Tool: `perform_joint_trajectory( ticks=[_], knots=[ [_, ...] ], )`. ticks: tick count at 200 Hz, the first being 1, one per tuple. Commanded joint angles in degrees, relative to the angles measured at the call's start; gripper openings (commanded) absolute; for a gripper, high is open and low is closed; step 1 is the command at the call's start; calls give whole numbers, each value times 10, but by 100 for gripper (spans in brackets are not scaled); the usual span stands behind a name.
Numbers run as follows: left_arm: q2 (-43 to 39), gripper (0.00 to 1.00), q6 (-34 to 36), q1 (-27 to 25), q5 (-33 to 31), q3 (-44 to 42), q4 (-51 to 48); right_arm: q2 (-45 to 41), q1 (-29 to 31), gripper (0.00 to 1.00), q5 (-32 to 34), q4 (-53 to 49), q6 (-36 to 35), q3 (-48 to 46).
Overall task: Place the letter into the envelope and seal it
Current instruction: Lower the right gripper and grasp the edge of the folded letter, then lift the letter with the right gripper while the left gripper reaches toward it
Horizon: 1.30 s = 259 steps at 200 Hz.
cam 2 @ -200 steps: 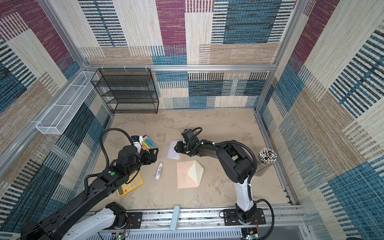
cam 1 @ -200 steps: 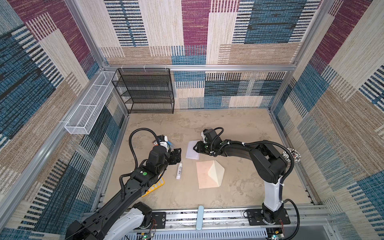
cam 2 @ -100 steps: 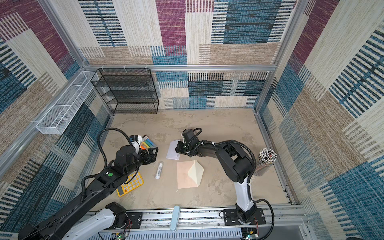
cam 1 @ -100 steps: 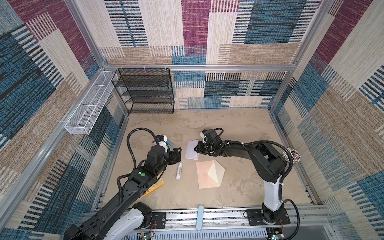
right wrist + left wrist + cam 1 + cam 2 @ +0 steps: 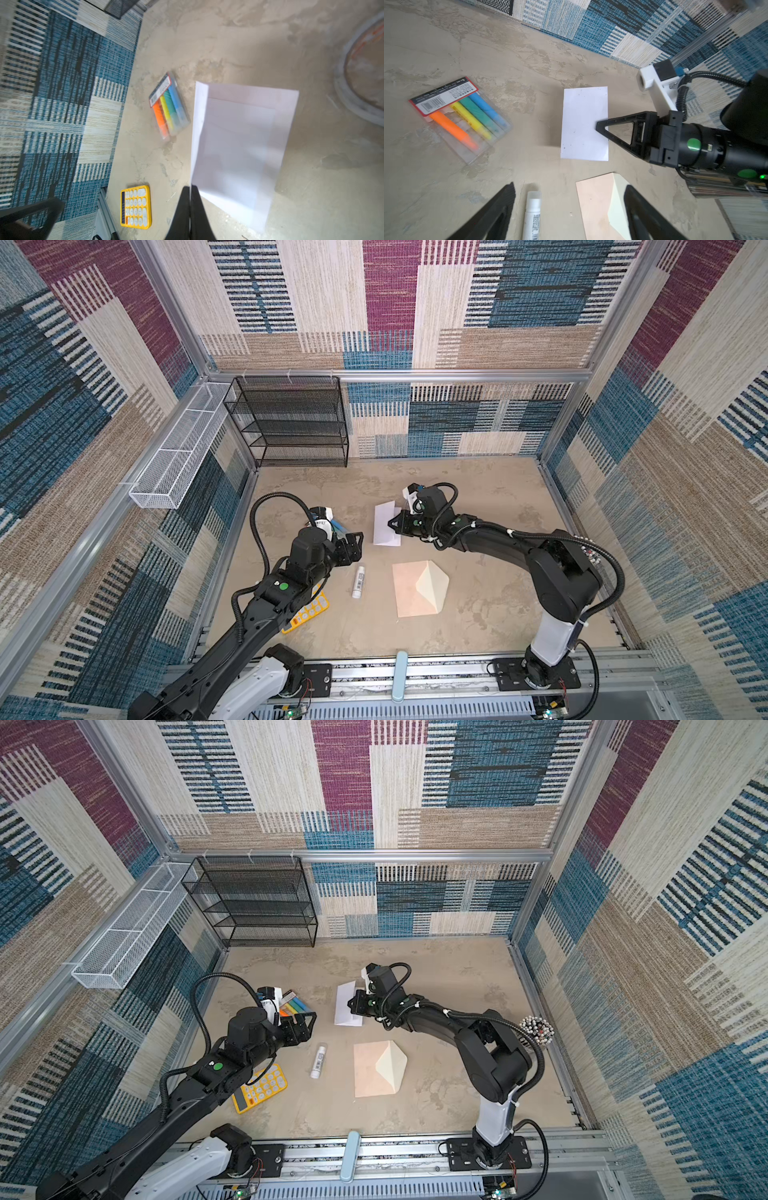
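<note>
Letter [image 5: 384, 526] and right gripper [image 5: 392, 524] meet toward the back of the table [image 5: 478, 489]. The gripper comes in from the sheet's right side, and we see its fingers pressed together on the middle of the long edge. In the right wrist view that edge of the letter [image 5: 239, 145] runs straight into the seam between the two fingers [image 5: 182, 207], so we read it as a pinch on the paper. In the left wrist view a dark shadow lies beside the sheet's opposite edge [image 5: 584, 122]; we cannot tell how far that side is off the table.

The envelope [image 5: 409, 591] lies nearer the front in both top views, flap [image 5: 434, 587] folded out. It is apart from the letter, with bare table between them.

The left gripper [image 5: 357, 545] hangs left of the letter, not touching it. Its fingers are spread wide and hold nothing, and a white tube [image 5: 358, 581] lies just in front of it.
</note>
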Motion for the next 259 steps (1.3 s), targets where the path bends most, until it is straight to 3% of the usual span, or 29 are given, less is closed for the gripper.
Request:
perform_joint_trajectory(
  ticks=[1, 69, 127, 189, 234, 259],
  knots=[
    [11, 85, -24, 20, 83, 5, 78, -44, -6, 6, -7, -9, -20, -2],
    [111, 82, -92, 63, 252, 5, 286, -163, -24, 6, -47, -49, -48, -7],
    [215, 76, -157, 66, 345, 27, 416, -200, -28, 6, -100, -48, -51, -19],
    [268, 54, -190, 67, 399, 54, 481, -212, -28, 7, -149, -35, -67, -29],
    [280, 33, -216, 67, 412, 47, 521, -214, -29, 8, -153, -33, -67, -33],
    [277, 26, -220, 67, 417, 46, 528, -219, -34, 8, -151, -34, -66, -38]
  ],
)
